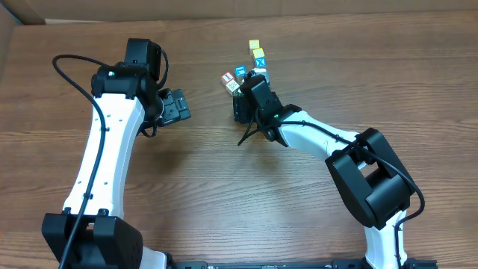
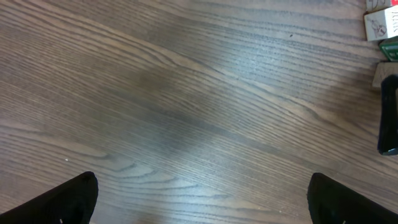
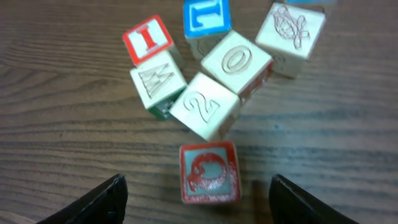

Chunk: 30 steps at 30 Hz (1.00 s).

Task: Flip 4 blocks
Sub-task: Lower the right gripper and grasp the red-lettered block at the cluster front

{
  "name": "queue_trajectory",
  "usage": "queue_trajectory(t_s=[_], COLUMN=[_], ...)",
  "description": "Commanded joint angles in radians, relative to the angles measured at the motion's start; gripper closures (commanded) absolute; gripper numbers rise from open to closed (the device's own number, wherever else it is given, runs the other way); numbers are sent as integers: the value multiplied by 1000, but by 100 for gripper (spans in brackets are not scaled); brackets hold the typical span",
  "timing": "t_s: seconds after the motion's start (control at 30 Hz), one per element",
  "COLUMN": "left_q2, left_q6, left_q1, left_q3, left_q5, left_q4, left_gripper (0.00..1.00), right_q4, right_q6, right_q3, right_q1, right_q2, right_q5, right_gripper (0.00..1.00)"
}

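In the right wrist view several blocks lie close together on the table. Nearest is a red-bordered block (image 3: 209, 172) with a red picture, lying flat between my right gripper's (image 3: 200, 205) open fingers, with a gap on each side. Beyond it are a pale "2" block (image 3: 204, 106), a pale "O" block (image 3: 237, 61), a pale "M" block (image 3: 157, 83), a red-bordered "I" block (image 3: 148, 38) and a pale block with a grey drawing (image 3: 290, 28). In the overhead view the right gripper (image 1: 243, 95) covers part of the cluster. My left gripper (image 1: 179, 106) is open over bare wood.
A blue-faced cube (image 3: 207, 17) sits at the back of the cluster. Yellow cubes (image 1: 254, 46) and blue cubes (image 1: 260, 63) lie just beyond it. The left wrist view shows wood grain, with a pale block (image 2: 380, 23) at its right edge.
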<state>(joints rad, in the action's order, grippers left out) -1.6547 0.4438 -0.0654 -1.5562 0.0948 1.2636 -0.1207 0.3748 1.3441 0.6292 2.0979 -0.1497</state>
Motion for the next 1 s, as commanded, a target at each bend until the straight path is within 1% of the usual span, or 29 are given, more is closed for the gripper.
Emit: queue_trajectory(t_s=[0.0,0.13,0.4,0.47,0.5,0.53,0.6,0.67,0.83,0.97], left_q2=[-8,-8,-8,-8,-8,-8,-8,-8,-8,-8], left_q6=[17,17,17,17,17,17,17,17,17,17], left_q1=[0,0,0,0,0,0,0,0,0,0], left_q3=[4,4,4,4,4,4,4,4,4,4], left_q5=[4,1,-14,-14,-14,-14,-14,-14,-14,-14], left_q4=[-5,-5,-5,-6,-6,-7,-9,-12,-19,-19], left_gripper=[0,0,0,0,0,0,0,0,0,0], right_q4=[33,49,99,109,109,109,109,108,91,64], right_q6=[-61,-69,-100,-100,-100,-100,-118,-119,-117,-117], right_q3=[2,2,2,2,2,2,2,2,2,2], right_q1=[4,3,3,3,3,3,2,1,-1,-1], right_q2=[9,20,65,65,64,65,69,71,72,72], right_q5=[-14,-14,-19,-19,-19,-19,-35,-53,-51,-51], right_gripper=[30,36,37,43,44,44,39,39,49,51])
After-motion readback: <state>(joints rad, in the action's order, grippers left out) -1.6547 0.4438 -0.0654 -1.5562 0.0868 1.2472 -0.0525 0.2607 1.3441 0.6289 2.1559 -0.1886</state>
